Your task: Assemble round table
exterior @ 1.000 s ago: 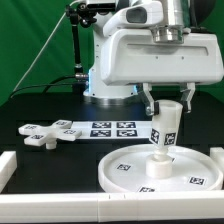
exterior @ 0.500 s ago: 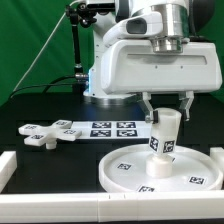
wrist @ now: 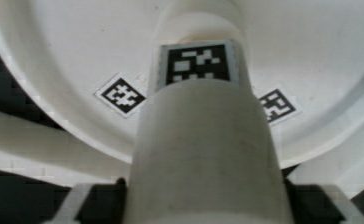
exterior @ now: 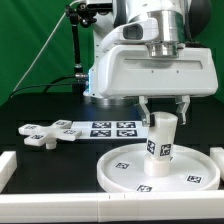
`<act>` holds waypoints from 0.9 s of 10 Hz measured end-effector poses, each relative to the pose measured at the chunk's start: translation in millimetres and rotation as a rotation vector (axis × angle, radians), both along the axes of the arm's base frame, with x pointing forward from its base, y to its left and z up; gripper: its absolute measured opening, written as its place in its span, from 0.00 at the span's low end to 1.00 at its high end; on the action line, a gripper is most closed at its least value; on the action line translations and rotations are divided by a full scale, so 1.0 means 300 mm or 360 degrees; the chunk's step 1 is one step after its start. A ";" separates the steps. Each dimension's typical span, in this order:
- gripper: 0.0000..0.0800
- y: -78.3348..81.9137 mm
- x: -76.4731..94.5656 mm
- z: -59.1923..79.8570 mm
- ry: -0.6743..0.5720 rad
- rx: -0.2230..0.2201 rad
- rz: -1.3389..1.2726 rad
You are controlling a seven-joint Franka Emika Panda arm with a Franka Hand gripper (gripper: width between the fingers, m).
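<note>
The short thick cylinder [exterior: 160,142] leans slightly, its lower end on the central hub of the large rimmed round disc [exterior: 115,176], which lies flat at the front of the exterior view. My gripper [exterior: 165,110] is over it, fingers on either side of its top end. In the wrist view the cylinder [wrist: 200,140] runs from between my dark pads [wrist: 104,205] down to the disc [wrist: 72,50], and the pads sit against its sides. The four-lobed cross piece [exterior: 40,133] lies loose at the exterior view's left.
The marker board [exterior: 105,128] lies flat behind the disc, between it and the robot's base. White rails [exterior: 8,165] edge the black table at the exterior view's left and along the front [exterior: 60,210].
The cylinder has come down onto the disc's hub and now leans a little. My gripper has lowered with it.
</note>
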State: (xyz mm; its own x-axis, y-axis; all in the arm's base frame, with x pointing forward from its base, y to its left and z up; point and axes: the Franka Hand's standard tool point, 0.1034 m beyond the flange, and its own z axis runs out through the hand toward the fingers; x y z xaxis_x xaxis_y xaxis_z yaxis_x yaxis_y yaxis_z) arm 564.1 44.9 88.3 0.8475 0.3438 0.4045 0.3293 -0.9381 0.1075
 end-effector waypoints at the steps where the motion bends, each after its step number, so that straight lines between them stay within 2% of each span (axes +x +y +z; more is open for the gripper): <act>1: 0.51 0.000 0.002 0.001 -0.0002 0.0000 0.0000; 2: 0.65 0.000 0.001 0.000 -0.0002 0.0000 0.0000; 3: 0.65 -0.001 0.003 0.001 -0.0003 -0.0001 0.0001; 4: 0.77 -0.003 0.007 0.011 -0.0010 -0.0004 0.0005; 5: 0.80 -0.003 0.011 0.024 -0.0021 -0.0005 0.0008; 9: 0.81 -0.056 0.029 0.074 0.0018 -0.0032 0.0018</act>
